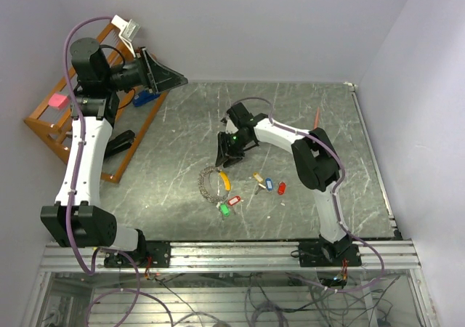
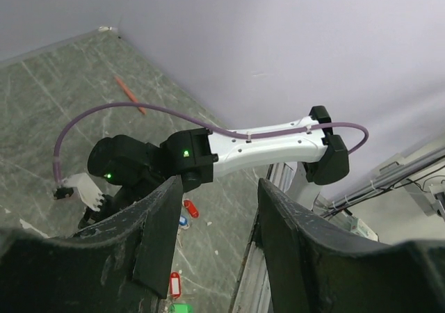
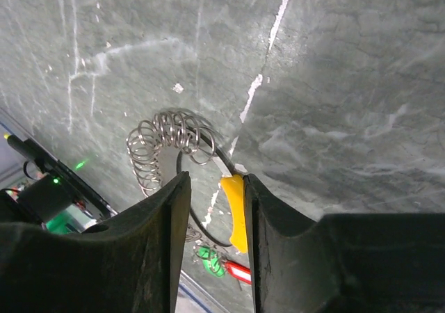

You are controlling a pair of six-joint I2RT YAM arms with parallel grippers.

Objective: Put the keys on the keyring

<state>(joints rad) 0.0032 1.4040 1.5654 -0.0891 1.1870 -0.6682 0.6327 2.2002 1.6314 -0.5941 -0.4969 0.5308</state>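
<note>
Status: right pincer (image 3: 215, 181) stands parted and empty, low over the keyring (image 3: 167, 142). I see the yellow piece (image 3: 234, 212) in the gap between its fingers and cannot tell whether a finger touches it. The keyring lies flat on the surface (image 1: 305, 109). The keys (image 1: 269, 184) lie loose beside it, to the right and nearer the bases. The left pincer (image 2: 219, 188) is raised, parted and empty, well apart at far left.

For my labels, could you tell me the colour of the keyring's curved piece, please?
The curved piece is yellow, clearest in the right wrist view.
</note>
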